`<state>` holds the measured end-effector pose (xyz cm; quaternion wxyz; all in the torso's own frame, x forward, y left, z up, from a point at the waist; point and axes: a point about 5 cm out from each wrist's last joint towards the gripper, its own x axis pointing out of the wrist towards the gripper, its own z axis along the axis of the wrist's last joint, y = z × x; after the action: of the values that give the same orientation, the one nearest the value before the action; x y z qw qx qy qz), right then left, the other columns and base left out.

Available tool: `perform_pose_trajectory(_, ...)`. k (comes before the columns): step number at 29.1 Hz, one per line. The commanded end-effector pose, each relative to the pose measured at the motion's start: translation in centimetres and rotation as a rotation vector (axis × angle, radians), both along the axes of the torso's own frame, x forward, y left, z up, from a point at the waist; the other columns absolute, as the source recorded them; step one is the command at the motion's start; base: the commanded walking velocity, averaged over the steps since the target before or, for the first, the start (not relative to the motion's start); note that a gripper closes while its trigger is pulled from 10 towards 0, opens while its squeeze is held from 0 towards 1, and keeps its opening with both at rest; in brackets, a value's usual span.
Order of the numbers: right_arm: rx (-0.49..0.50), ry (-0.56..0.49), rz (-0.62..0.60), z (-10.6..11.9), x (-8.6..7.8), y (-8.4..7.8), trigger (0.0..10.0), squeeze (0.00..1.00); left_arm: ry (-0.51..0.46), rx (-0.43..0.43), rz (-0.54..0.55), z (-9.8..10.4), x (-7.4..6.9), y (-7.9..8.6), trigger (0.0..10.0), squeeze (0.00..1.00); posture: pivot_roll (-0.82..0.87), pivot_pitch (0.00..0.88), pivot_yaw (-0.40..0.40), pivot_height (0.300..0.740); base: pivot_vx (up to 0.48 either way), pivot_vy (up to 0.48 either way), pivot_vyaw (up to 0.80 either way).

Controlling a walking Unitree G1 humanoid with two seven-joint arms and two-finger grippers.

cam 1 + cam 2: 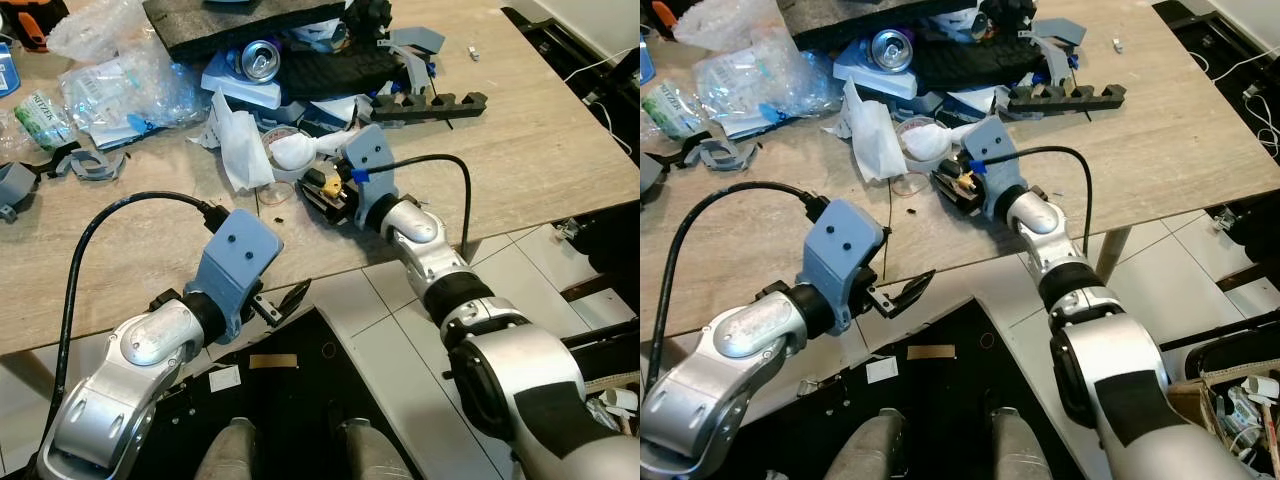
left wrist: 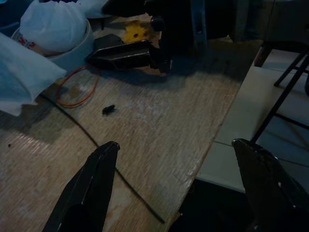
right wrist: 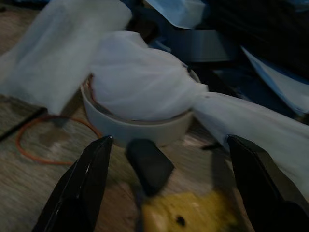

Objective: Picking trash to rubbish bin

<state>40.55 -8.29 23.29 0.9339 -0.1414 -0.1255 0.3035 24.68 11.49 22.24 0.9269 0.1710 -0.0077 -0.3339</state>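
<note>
Nearest, left gripper (image 1: 285, 303) is hovering at the near edge of the table (image 1: 520, 130), fingers spread wide, gripping nothing; a thin black wire (image 2: 101, 150) is lying on the wood between the tips.

Further in, right gripper (image 3: 166, 186) is working the reach-and-grasp step: fingers spread, tips low over the wood at the front of the trash pile. Between them are sitting a small black piece (image 3: 149, 165) and something yellow (image 3: 186, 215); dim view, possibly scraps or part of a tool.

Just beyond the tips, a white tape roll (image 3: 140, 126) is lying flat with a crumpled white tissue (image 3: 140, 82) stuffed in its hole, tail trailing off to one side. An orange rubber band (image 3: 48, 140) is lying beside the roll.

Farther back: crushed can (image 1: 260, 60), plastic wrappers (image 1: 120, 80), black foam (image 1: 330, 70).

Judgement: nothing picked yet. Next move calls for closing the right fingers on the black and yellow pieces between them. Bin placement cannot be judged.
</note>
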Motion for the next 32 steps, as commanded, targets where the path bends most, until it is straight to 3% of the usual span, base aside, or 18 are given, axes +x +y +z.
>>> perform_pose_trajectory(1,-0.024,0.126,0.010,-2.7,-0.3,0.1,10.0,0.00,0.008,0.012,-0.013,0.1,-0.4,0.1,10.0,0.00,0.35,0.450,-0.035,0.740,0.000,0.000,0.00)
perform_pose_trajectory(4,0.000,0.149,0.032,-2.7,-0.3,0.3,9.4,0.00,0.010,0.013,-0.015,0.0,-0.5,0.1,10.0,0.00,0.35,0.450,-0.035,0.740,0.000,0.000,0.00)
perform_pose_trajectory(5,0.009,0.152,0.037,-2.6,-0.3,0.3,0.0,0.00,0.010,0.013,-0.017,0.1,-0.4,0.0,10.0,0.00,0.35,0.450,-0.035,0.740,0.000,0.000,0.00)
perform_pose_trajectory(20,0.046,0.159,-0.009,-2.0,0.1,-1.5,0.0,0.00,0.004,0.019,-0.037,0.0,0.2,-0.5,10.0,0.00,0.33,0.396,-0.026,0.740,0.000,0.000,0.00)
perform_pose_trajectory(24,0.162,0.121,0.067,-0.1,0.2,-2.2,0.0,0.00,-0.012,0.022,-0.053,0.2,0.9,-0.7,10.0,0.00,0.32,0.357,-0.012,0.740,0.000,0.000,0.00)
perform_pose_trajectory(27,0.197,0.126,0.094,0.3,0.2,-2.3,0.0,0.00,-0.016,0.020,-0.056,0.2,1.0,-0.7,10.0,0.00,0.32,0.344,-0.010,0.740,0.000,0.000,0.00)
perform_pose_trajectory(28,0.323,0.158,0.189,1.8,0.2,-2.6,0.0,0.00,-0.028,0.016,-0.061,0.4,1.3,-0.9,10.0,0.00,0.30,0.324,-0.012,0.740,0.000,0.000,0.00)
perform_pose_trajectory(30,0.373,0.169,0.231,2.4,0.2,-2.8,0.0,0.00,-0.032,0.015,-0.063,0.5,1.5,-1.0,10.0,0.00,0.30,0.324,-0.012,0.740,0.000,0.000,0.00)
perform_pose_trajectory(32,0.474,0.204,0.371,4.7,-0.1,-3.5,0.0,0.00,-0.042,0.006,-0.067,0.6,1.9,-1.3,10.0,0.00,0.28,0.301,-0.015,0.740,0.000,0.000,0.00)
